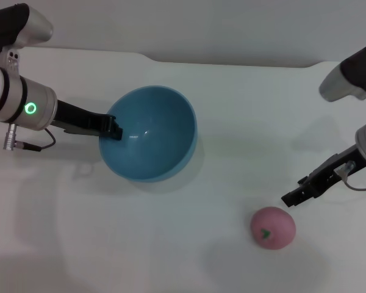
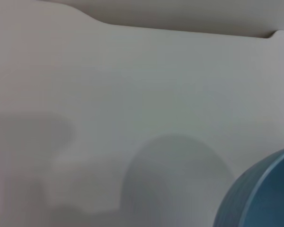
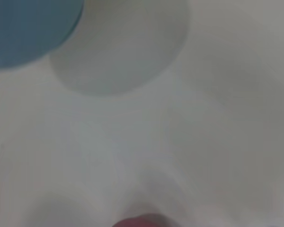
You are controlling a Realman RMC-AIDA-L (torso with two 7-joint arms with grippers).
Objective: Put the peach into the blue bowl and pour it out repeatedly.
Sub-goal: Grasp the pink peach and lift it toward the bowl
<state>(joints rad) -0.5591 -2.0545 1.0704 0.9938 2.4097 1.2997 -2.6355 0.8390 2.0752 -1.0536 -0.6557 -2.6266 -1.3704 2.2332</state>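
— Bowl [image 1: 149, 133]?
— Tilted, lifted off the white desk [image 1: 171, 256], mouth turned toward 10 o'clock, inside bare. Gripped at the rim, at the 9 o'clock edge, by the left pincer [image 1: 114, 129], closed on the wall. Seen from the left wrist only as a blue curve [image 2: 260, 194] with a round shadow beside it.

— Peach [image 1: 272, 227]?
— Down on the desk, at about 4 o'clock from the bowl, well apart from it. Green stem mark facing up. Barely caught by the right wrist camera as a pink sliver [image 3: 139, 221] at the frame edge.

— Right pincer [image 1: 294, 196]?
— Hovering just beside the peach, at its 1 o'clock, tips pointed toward 8 o'clock. Not touching the fruit, holding nothing. Narrow or wide: cannot tell, fingers seen as one dark shape.

— Bowl from the right wrist?
— Blue patch [image 3: 28, 28] in a corner, grey shadow next to it.
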